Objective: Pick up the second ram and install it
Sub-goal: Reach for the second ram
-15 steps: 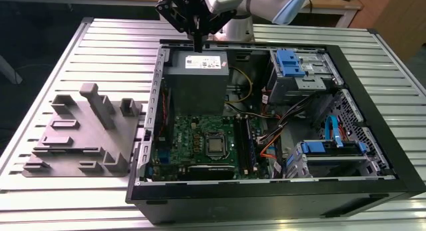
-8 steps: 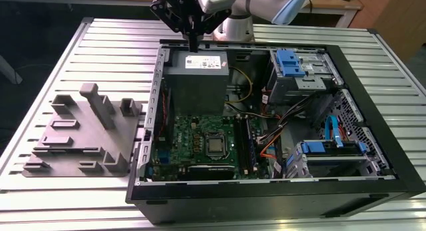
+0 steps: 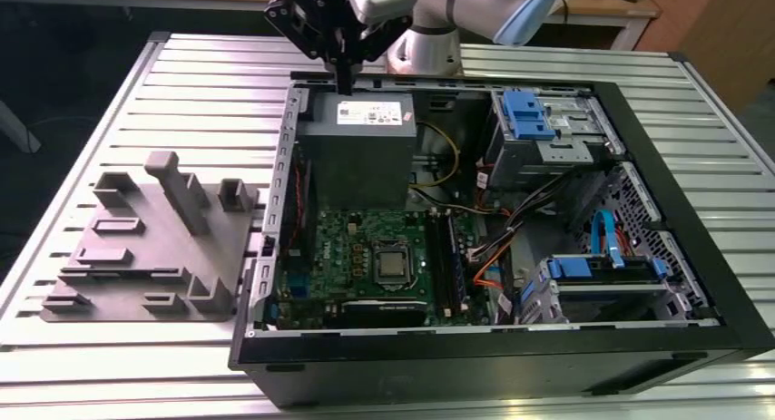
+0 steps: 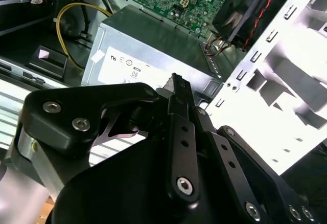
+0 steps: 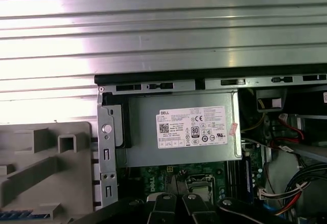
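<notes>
Gripper (image 3: 344, 73), above the power supply (image 3: 358, 150), is shut on nothing, its long axis pointing roughly downward.

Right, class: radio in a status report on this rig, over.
Gripper high over case's rear edge, above power supply. Second ram: not carried. Memory slots open from above, cables close beside.

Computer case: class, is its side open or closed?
Open: in the exterior view the computer case exposes its motherboard and power supply from above.
</notes>
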### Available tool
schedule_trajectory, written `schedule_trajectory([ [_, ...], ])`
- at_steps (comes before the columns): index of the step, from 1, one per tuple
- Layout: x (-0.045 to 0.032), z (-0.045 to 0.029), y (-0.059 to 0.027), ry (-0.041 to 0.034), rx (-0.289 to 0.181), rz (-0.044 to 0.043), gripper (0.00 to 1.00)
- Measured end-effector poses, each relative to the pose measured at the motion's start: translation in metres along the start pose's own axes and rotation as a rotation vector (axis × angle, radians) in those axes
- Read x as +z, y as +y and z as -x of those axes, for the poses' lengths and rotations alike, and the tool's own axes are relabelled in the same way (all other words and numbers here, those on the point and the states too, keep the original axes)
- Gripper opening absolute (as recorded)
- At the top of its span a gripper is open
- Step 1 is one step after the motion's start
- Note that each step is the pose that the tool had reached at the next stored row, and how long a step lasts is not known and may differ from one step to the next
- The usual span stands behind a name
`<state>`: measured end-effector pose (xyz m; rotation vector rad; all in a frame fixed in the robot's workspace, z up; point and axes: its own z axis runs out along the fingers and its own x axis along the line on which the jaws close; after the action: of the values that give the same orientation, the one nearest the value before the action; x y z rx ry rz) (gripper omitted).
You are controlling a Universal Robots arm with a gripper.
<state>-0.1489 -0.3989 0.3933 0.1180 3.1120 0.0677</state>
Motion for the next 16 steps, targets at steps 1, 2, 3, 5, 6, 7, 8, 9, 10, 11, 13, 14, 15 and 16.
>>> schedule_trajectory([
  [1,0.0000,-0.0008,-0.0001,0.0000,0.000,-0.0001,0.07],
  [2,-0.0001,-0.0018,-0.0001,0.0000,0.000,-0.0001,0.07],
  [3,-0.0001,-0.0026,-0.0002,-0.0001,0.000,0.0000,0.07],
  [5,-0.0001,-0.0044,-0.0003,-0.0001,0.000,0.0000,0.07],
  [6,-0.0001,-0.0053,-0.0004,-0.0001,0.000,0.0000,0.07],
  [7,-0.0002,-0.0061,-0.0005,-0.0001,0.000,0.0000,0.07],
  [8,-0.0002,-0.0069,-0.0005,-0.0001,0.000,0.0000,0.07],
  [9,-0.0002,-0.0078,-0.0006,-0.0001,0.000,-0.0001,0.07],
  [10,-0.0003,-0.0087,-0.0007,-0.0001,0.000,0.0000,0.07],
  [11,-0.0003,-0.0096,-0.0007,-0.0002,0.000,0.0000,0.07],
  [13,-0.0003,-0.0113,-0.0009,-0.0002,0.000,0.0001,0.07],
  [14,-0.0004,-0.0122,-0.0009,-0.0002,0.000,0.0000,0.07],
  [15,-0.0004,-0.0130,-0.0010,-0.0003,0.000,0.0000,0.07],
  [16,-0.0004,-0.0138,-0.0011,-0.0003,0.000,0.0000,0.07],
])
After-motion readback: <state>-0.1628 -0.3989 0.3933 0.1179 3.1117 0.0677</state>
